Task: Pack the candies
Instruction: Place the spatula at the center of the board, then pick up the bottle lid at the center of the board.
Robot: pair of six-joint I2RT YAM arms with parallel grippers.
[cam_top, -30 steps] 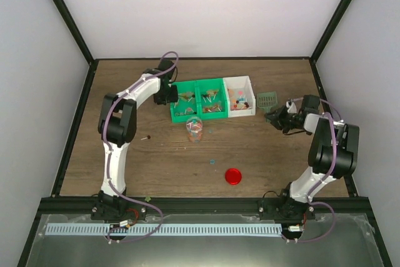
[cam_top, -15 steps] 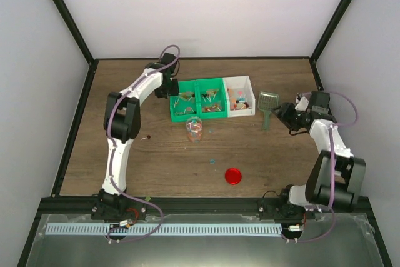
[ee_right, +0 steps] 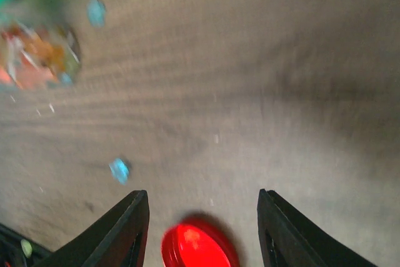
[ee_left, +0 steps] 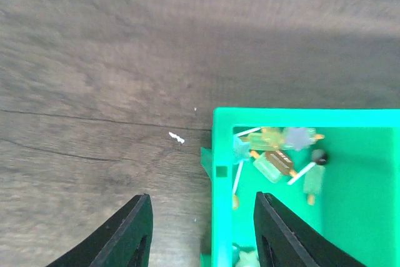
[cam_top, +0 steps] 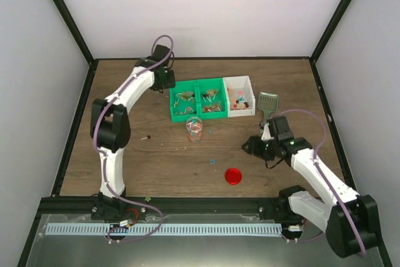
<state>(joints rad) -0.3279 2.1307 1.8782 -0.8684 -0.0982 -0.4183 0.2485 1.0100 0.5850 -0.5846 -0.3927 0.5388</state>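
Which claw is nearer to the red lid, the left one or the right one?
Right. The right claw hovers close by the red lid; the left claw is far away, over the far-left corner of the green tray.

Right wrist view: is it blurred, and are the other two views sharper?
Right wrist view: yes, smeared; the red lid and the clear jar have soft edges. Left wrist view: sharp; the grain of the table and the candies in the green bin are crisp. Top external view: sharp, evenly lit.

Even daylight, blurred right-wrist view
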